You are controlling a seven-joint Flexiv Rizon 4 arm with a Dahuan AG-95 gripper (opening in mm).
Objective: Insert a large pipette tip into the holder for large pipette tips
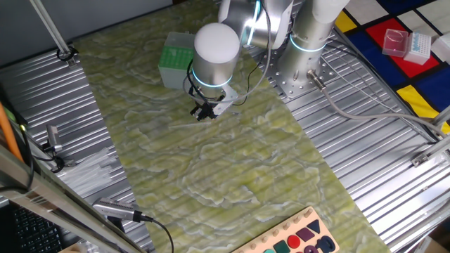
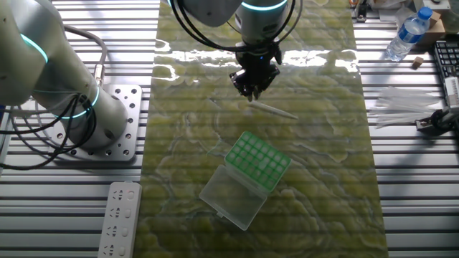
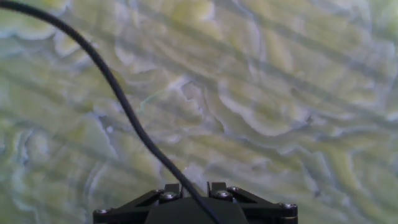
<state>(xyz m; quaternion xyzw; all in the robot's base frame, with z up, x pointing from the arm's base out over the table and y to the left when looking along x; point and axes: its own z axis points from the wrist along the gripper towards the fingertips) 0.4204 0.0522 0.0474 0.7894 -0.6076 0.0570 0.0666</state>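
Observation:
The large pipette tip (image 2: 274, 110) lies flat on the green marbled mat, a thin clear sliver. My gripper (image 2: 252, 94) hangs over its left end, fingers drawn together to a point, with nothing seen between them. It also shows in one fixed view (image 1: 204, 112). The holder for large pipette tips (image 2: 258, 160) has a green gridded top and a clear lid (image 2: 231, 197) folded open; it sits nearer the camera than the tip. It also stands behind the arm (image 1: 176, 59). The hand view shows only mat, a black cable (image 3: 134, 124) and the gripper body.
A red box (image 1: 395, 41) and a blue-and-white box (image 1: 420, 46) stand on the coloured board at the far right. A bag of clear tips (image 2: 401, 106) and a water bottle (image 2: 409, 32) lie beside the mat. A shape board (image 1: 299, 239) sits at the front edge.

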